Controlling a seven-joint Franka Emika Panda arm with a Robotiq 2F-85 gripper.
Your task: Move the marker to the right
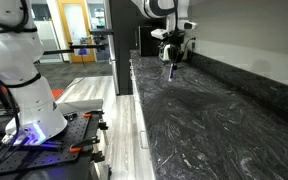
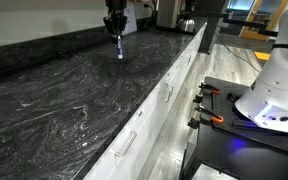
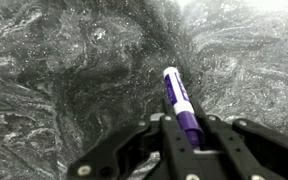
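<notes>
The marker (image 3: 176,103) is sitting clamped between the gripper's (image 3: 184,130) two fingers, its purple barrel caught in the jaws and its whitish end pointing out past them over the dark marbled countertop (image 3: 64,70). In both exterior views it is hanging roughly upright beneath the gripper (image 1: 171,52) (image 2: 116,28), pale tip down (image 1: 171,72) (image 2: 119,50) toward the far end of the counter (image 1: 219,120) (image 2: 54,90) — whether the tip is touching the stone, I cannot tell. White cabinet fronts (image 2: 154,110) are running below the counter edge, and the arm's white base (image 1: 24,75) (image 2: 279,80) is standing on the floor side — well apart from the marker.
</notes>
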